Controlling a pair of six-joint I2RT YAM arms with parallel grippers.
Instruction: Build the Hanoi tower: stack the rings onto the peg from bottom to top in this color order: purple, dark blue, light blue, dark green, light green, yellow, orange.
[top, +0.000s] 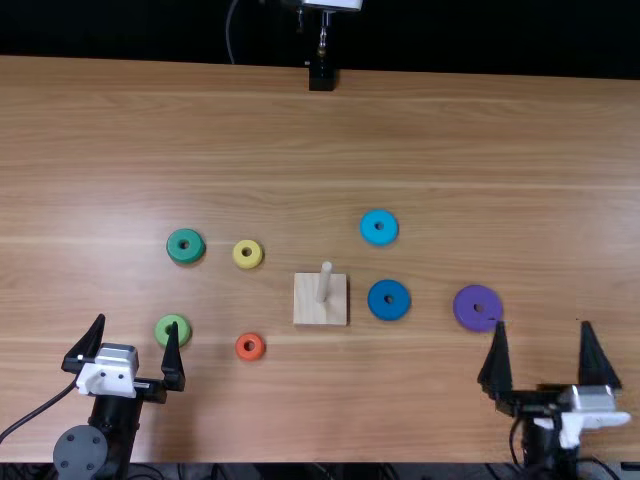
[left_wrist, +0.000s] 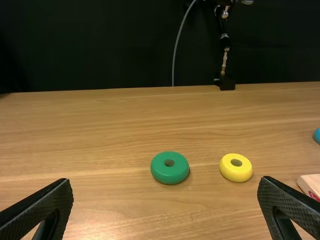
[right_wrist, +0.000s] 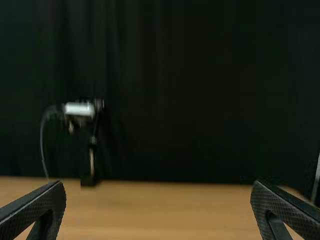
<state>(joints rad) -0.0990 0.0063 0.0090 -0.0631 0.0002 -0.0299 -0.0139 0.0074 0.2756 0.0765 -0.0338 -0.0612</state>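
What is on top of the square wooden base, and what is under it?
On the wooden base stands the peg, with no ring around it. What is under the base cannot be seen, because the base itself covers that spot.

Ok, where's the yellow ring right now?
In the top view, the yellow ring lies left of the wooden peg base, between it and the dark green ring.

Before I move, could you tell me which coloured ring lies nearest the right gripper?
The flat purple ring, just left of the right gripper; the dark blue ring, next nearest, lies farther left.
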